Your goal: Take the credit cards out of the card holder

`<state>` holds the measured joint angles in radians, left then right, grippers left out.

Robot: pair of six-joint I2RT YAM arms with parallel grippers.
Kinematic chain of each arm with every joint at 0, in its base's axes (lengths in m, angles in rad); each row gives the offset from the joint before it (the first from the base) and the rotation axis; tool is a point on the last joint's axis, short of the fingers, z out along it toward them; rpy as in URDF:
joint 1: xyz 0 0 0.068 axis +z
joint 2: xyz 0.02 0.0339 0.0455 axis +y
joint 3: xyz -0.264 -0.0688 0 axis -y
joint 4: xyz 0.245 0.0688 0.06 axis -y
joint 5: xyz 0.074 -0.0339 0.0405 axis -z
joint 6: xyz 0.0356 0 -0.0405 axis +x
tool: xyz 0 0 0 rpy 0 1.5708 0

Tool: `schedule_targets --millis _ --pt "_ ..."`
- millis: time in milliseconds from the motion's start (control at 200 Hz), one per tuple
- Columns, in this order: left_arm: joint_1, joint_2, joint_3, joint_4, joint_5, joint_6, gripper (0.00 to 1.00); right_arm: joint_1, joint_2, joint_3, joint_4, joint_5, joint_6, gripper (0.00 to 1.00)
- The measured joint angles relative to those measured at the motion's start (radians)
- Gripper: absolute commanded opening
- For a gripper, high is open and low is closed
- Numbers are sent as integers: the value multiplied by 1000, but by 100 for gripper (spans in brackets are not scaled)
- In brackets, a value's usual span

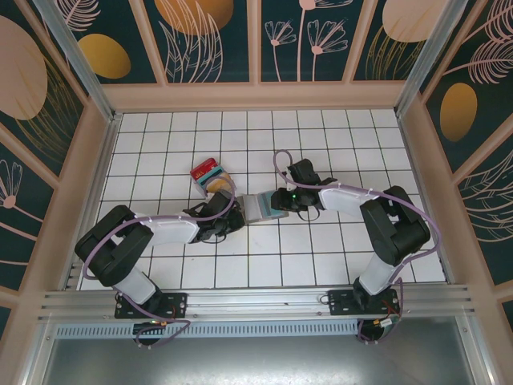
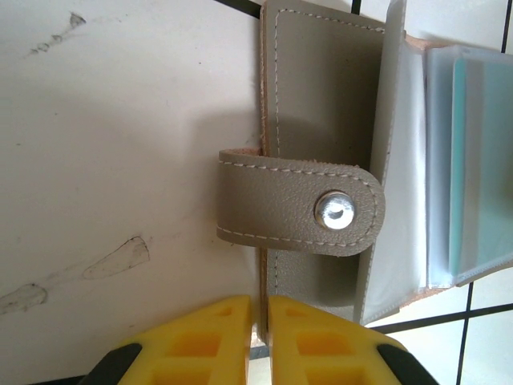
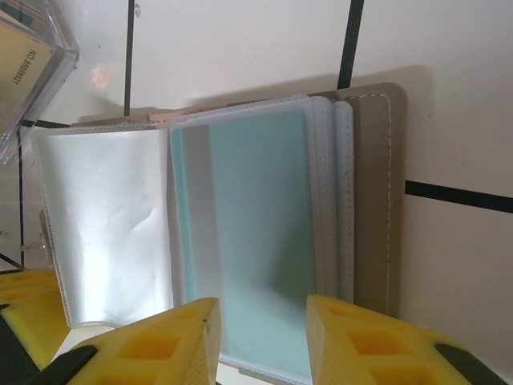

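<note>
Centre frame, the card holder [image 1: 260, 207] is pinned by the left gripper [image 2: 258, 317], fingers clamped on its edge. The right gripper [image 3: 260, 337], fingers apart, should be closed squarely on the teal card [image 3: 256, 233].

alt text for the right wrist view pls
An open grey card holder lies on a white tiled table, a teal credit card visible inside one clear sleeve. The yellow fingers of the right gripper stand apart at the card's lower edge.

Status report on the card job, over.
Left pincer clamped on card holder cover. Right pincer open at teal card, still inside. Nothing in the way.
</note>
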<state>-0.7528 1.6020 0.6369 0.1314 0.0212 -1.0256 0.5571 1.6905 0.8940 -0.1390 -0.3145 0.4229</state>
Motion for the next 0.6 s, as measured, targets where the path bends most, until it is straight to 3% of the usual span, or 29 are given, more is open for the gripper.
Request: schedule_targets --millis 601 --pt "0 5 1 6 4 0 16 1 13 -18 13 -74 -2 33"
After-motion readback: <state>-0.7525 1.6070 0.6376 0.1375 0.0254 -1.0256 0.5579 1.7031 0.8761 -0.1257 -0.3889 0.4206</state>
